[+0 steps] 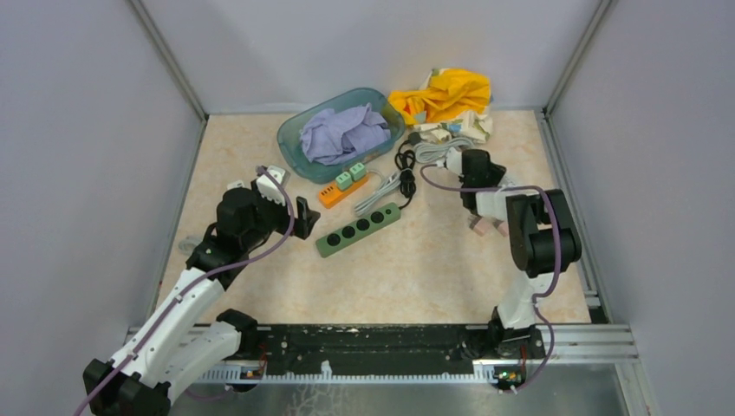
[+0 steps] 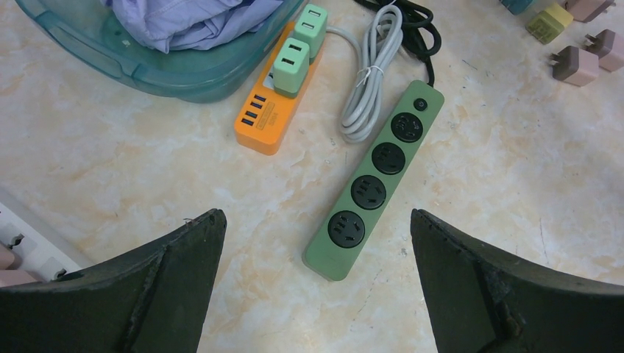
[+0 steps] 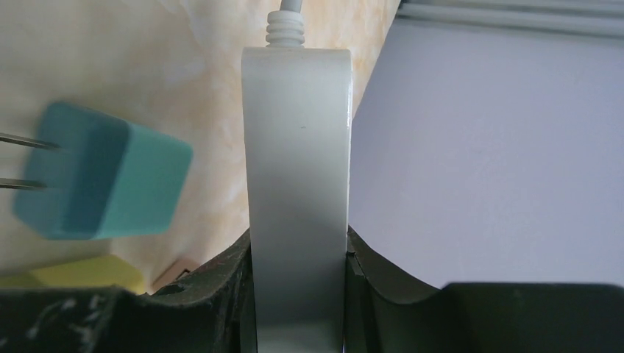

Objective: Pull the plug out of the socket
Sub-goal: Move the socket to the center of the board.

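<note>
Mint-green square plugs (image 2: 291, 65), two of them side by side, sit pushed into one end of an orange plastic power strip (image 2: 265, 121) that lies left of centre in the top view, just below a translucent teal tub (image 1: 295, 147) holding crumpled lilac cloth (image 1: 342, 130). Beside the orange strip lies a dark green four-socket power strip (image 2: 375, 184), all four sockets bare, with a bundled grey cable (image 2: 371, 73) and a black cable (image 2: 412, 29) at its upper end. The left gripper (image 2: 316, 217) hovers above the marbled beige worktop (image 1: 416, 269) with its jaws spread as wide as they go, framing the near end of the green strip from above, holding nothing and touching nothing. The right gripper (image 3: 298, 246), at the upper right of the top view near a heap of yellow-orange cloth (image 1: 446, 94), is clamped on a white plastic body (image 3: 298, 147) with a rounded end and a ribbed cable collar; its two fingers press the body's flat sides. Whether that body is a plug or the end of a strip, the wrist view does not tell. To its left in that view lies a loose teal cube plug (image 3: 103, 173) with two metal prongs pointing left, and a yellow block (image 3: 81, 276) shows below it. Two pale pink plugs (image 1: 487, 227) lie on the worktop just below the right wrist.
</note>
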Motion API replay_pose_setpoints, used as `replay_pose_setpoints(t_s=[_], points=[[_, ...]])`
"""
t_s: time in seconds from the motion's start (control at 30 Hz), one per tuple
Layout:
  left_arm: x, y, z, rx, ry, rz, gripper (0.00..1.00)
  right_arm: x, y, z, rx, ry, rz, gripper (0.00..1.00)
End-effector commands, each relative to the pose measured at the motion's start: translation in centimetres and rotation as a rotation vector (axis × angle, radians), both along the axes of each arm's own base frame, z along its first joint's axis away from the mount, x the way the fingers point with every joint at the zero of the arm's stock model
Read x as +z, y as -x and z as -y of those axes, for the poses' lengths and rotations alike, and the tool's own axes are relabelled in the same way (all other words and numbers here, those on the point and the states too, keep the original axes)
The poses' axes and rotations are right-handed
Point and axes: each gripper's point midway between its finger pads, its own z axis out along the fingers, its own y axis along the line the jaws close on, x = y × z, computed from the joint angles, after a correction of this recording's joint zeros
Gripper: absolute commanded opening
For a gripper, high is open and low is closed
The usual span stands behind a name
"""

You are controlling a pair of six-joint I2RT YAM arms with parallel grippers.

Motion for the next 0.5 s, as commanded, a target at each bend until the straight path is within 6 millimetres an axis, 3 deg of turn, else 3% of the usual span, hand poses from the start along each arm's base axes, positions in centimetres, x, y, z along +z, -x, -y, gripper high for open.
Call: replay_pose_setpoints(t_s=[0.0,0.27,0.47], points=[[0.1,-0.1,-0.1,-0.001,-0.003,0.006,1.00,4.5,-1.4,-4.5,0.074,-0.016,0.168,0.00],[0.0,-0.1,-0.2,0.002,-0.004,0.001,1.00,0.5,-0.8,-9.2,0.130,-0.128,0.054,0.34],[-0.1,-0.1,-0.2,0.002,-0.004,0.000,1.00,-0.3,0.5,-11.5,0.168,-0.227,-0.008,0.59]])
